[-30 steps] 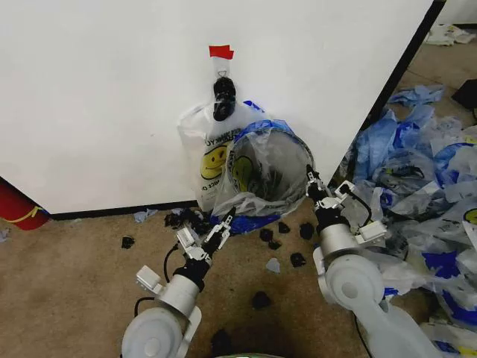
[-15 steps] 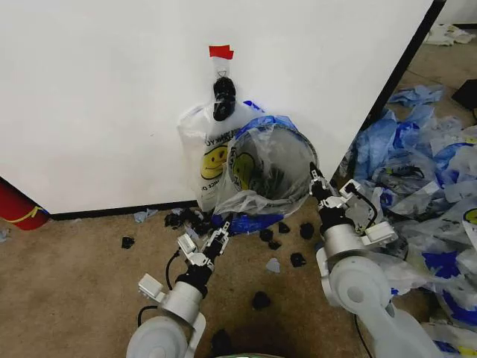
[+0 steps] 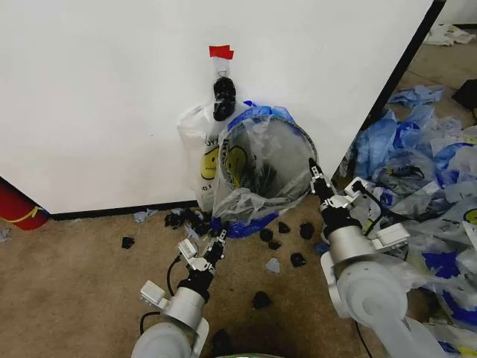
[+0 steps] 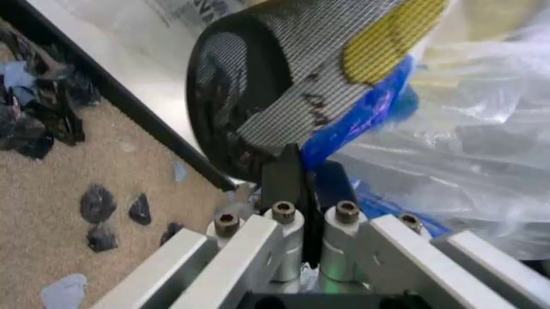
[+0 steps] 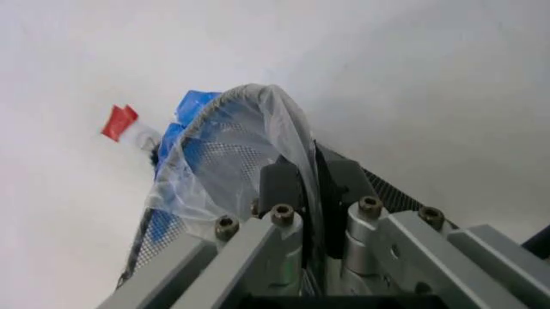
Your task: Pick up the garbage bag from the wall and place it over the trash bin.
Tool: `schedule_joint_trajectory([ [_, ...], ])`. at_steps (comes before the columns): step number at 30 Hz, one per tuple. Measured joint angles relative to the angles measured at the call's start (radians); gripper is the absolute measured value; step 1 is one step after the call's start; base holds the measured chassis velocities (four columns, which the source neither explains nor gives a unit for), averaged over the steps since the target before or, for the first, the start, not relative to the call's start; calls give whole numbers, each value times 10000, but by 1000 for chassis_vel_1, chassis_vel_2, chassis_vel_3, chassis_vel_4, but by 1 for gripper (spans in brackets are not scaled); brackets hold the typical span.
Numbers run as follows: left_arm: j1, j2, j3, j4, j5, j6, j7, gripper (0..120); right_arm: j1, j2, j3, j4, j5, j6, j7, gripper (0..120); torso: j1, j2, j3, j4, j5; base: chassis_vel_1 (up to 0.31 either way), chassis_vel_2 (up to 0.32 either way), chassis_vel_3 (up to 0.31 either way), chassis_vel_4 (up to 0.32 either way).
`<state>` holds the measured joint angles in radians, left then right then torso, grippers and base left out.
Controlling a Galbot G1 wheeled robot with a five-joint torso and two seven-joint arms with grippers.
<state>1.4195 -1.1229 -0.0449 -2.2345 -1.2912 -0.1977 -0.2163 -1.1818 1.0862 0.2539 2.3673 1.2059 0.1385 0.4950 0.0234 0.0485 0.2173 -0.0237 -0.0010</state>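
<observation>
The trash bin [image 3: 301, 139], black mesh, lies tipped against the white wall with its mouth facing me. The garbage bag [image 3: 257, 195], thin clear plastic with a yellow smiley and blue edges, is stretched around its rim. My left gripper [image 3: 220, 237] is low at the front left, shut on the bag's blue edge [image 4: 361, 122] just below the bin [image 4: 257, 84]. At the rim's right side, my right gripper [image 3: 312, 165] is shut on the clear plastic [image 5: 257, 122]. The left wrist view shows the left gripper [image 4: 305, 161], and the right wrist view the right gripper [image 5: 310, 161], pinching plastic.
A second smiley bag [image 3: 195, 145] hangs on the wall from a black hook [image 3: 223, 97] under red tape [image 3: 220, 51]. Black scraps [image 3: 298, 259] dot the carpet before the bin. A heap of blue-and-clear bags [image 3: 425, 186] lies at the right, a red cylinder [image 3: 15, 205] at the far left.
The bin's mouth and the bag have tilted higher up the wall. My left gripper has closed on the blue edge; the right gripper has shifted slightly right.
</observation>
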Motion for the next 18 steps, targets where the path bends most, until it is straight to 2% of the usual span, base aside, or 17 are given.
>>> schedule_joint_trajectory([
  [14,-378,-231,42,556,71,4,16,0,-113,-66,-142,340,158,-173,80,0,1,-1,0,1,0,0,0,0,0],
  [18,-399,-244,35,635,148,14,231,11,-124,-71,-187,372,162,-203,111,0,1,-1,0,0,0,0,0,0,0],
])
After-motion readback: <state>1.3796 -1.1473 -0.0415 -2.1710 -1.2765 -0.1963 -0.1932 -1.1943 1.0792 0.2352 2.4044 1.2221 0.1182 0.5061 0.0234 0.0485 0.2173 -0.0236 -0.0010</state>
